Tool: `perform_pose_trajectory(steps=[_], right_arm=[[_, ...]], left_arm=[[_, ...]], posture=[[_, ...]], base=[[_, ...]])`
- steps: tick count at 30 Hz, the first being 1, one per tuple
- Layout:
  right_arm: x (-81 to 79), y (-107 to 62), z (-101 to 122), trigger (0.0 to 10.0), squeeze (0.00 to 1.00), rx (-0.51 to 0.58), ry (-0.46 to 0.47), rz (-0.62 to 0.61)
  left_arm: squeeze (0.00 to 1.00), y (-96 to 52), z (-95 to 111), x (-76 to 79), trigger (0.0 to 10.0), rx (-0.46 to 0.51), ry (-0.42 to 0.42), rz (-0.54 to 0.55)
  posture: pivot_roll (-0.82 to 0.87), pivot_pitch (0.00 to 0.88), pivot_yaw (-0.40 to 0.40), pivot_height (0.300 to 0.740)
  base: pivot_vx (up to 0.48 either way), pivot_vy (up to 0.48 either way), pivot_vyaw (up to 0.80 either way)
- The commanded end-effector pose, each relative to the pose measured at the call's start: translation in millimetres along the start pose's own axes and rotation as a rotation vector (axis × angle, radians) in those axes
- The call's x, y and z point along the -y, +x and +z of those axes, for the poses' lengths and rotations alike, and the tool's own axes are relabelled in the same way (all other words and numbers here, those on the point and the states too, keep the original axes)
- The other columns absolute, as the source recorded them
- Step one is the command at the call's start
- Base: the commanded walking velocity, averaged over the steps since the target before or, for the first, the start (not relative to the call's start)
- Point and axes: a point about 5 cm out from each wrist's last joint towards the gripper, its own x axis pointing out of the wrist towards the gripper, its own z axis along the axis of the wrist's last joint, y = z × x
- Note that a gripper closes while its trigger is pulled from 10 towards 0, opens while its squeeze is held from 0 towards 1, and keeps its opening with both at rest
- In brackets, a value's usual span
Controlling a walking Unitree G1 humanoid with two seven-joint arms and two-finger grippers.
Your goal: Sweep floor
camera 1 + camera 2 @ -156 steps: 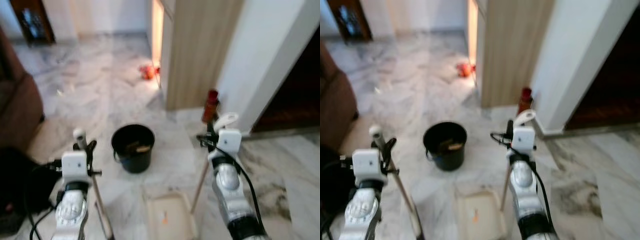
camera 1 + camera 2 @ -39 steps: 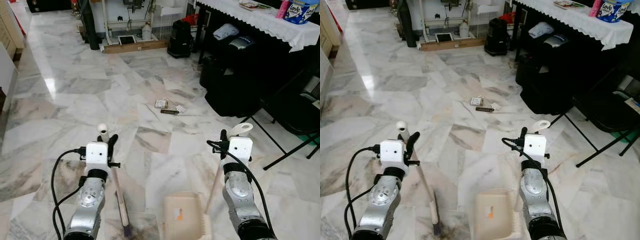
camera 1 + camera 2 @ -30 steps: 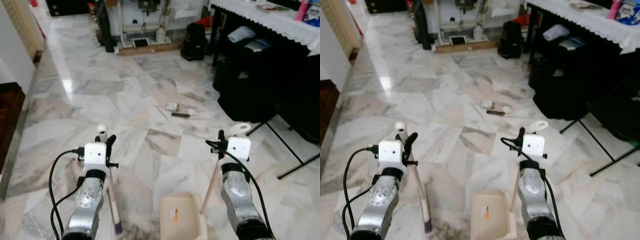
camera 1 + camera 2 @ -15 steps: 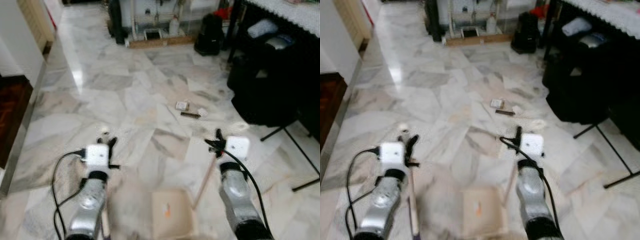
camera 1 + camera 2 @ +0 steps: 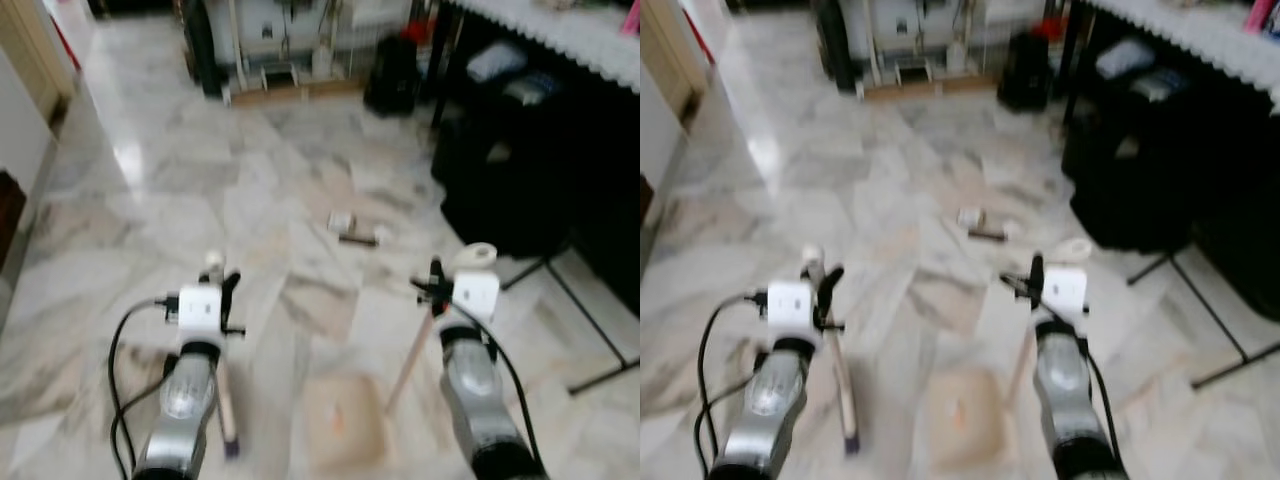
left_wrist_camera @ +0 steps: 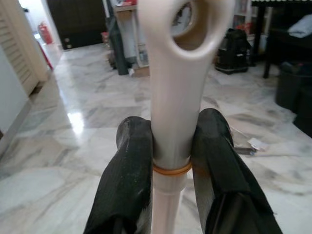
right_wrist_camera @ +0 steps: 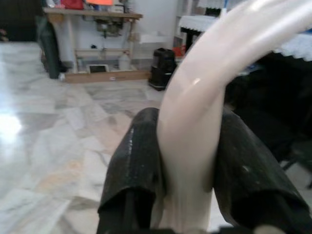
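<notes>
Head views blurred; robot on the move.

Change: about five seconds back the view faced a wall corner with a black bucket on the floor. Now it looks down an open stretch of marble floor [image 5: 150, 200] toward a dark-draped bench [image 5: 560, 60]. Over the last second or so the litter has held roughly the same place ahead while the frame swayed, so that is camera motion, not the things shifting. Judgement: turn away from the bucket is done, robot is lined up on the debris; approach under way, sweeping not yet begun.

Left end effector [image 6: 170, 151]: fingers clamped on the pale broom handle [image 6: 171, 122], just below its hanging-hole tip. Handle runs down beside the left arm to the dark brush end [image 5: 230, 445], at the floor.

Right end effector [image 7: 187, 161]: fingers closed round the curved cream grip of the dustpan handle [image 7: 195, 117]. Stick slants down to the beige dustpan [image 5: 342, 425], low between the two arms; cannot tell if it touches the floor.

Task's thing: litter [image 5: 352, 228], a small pale packet with a dark stick-like scrap and a white bit just beside it. Lies ahead of both tools, well apart from brush and pan, near the dark bags [image 5: 500, 190] under the bench. Too blurred to identify further.
</notes>
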Motion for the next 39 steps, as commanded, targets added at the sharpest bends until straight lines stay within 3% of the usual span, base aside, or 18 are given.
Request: perform_pose_trajectory(steps=[1, 21, 26, 39], right_arm=[[-7.6, 4.1, 10.6, 10.0, 0.0, 0.043, 0.024, 0.016], [-14.7, 5.1, 16.3, 10.0, 0.0, 0.075, -0.004, 0.073], [-16.0, 4.5, 14.5, 10.0, 0.0, 0.06, 0.04, 0.065], [-16.4, 3.9, 13.2, 10.0, 0.0, 0.053, 0.051, 0.061]], left_arm=[[0.0, 1.3, 5.1, -3.0, 10.0, 0.026, 0.004, 0.014], [0.0, 2.9, 5.2, -4.6, 10.0, 0.025, 0.008, 0.021], [0.0, 3.0, 5.2, -5.0, 10.0, 0.026, 0.008, 0.022], [0.0, 1.2, 5.0, -9.8, 10.0, 0.026, 0.018, 0.024]], posture=[[0.06, 0.06, -0.023, 0.74], [0.05, 0.071, -0.024, 0.74], [0.06, 0.075, -0.025, 0.74], [0.07, 0.065, -0.015, 0.74]], base=[[0.307, 0.0, 0.0], [0.306, 0.0, 0.08], [0.305, 0.0, 0.09], [0.303, 0.0, 0.0]])
